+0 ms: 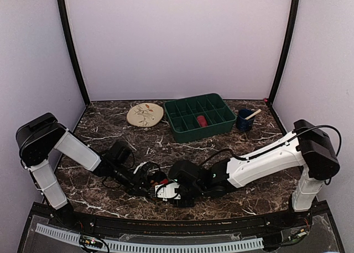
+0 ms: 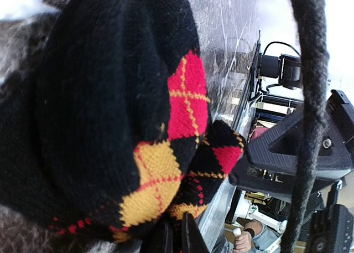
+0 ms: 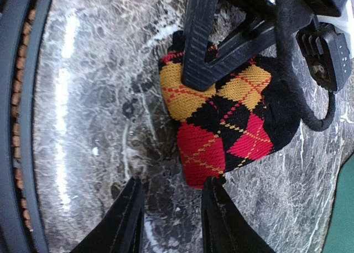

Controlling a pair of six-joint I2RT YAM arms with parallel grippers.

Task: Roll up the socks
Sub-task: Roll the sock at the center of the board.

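A black sock point(image 3: 232, 117) with red and yellow argyle diamonds lies bundled on the marble table near its front edge. In the top view only a small part of this sock point(image 1: 159, 182) shows between the two grippers. My left gripper point(image 2: 177, 237) is shut on a fold of the sock's fabric, and its fingers point(image 3: 198, 42) reach down onto the bundle in the right wrist view. My right gripper point(image 3: 172, 189) stands open just beside the bundle with bare marble between its fingers. One of its fingertips point(image 3: 213, 189) is at the sock's red corner. From above, the left gripper point(image 1: 152, 185) and right gripper point(image 1: 168, 191) nearly meet.
At the back stand a beige floral plate point(image 1: 145, 114), a green compartment tray point(image 1: 182, 134) holding a red item point(image 1: 202, 120), and a dark blue cup point(image 1: 244, 122) with a wooden stick. The table's black front rim point(image 3: 22, 125) is close to the sock.
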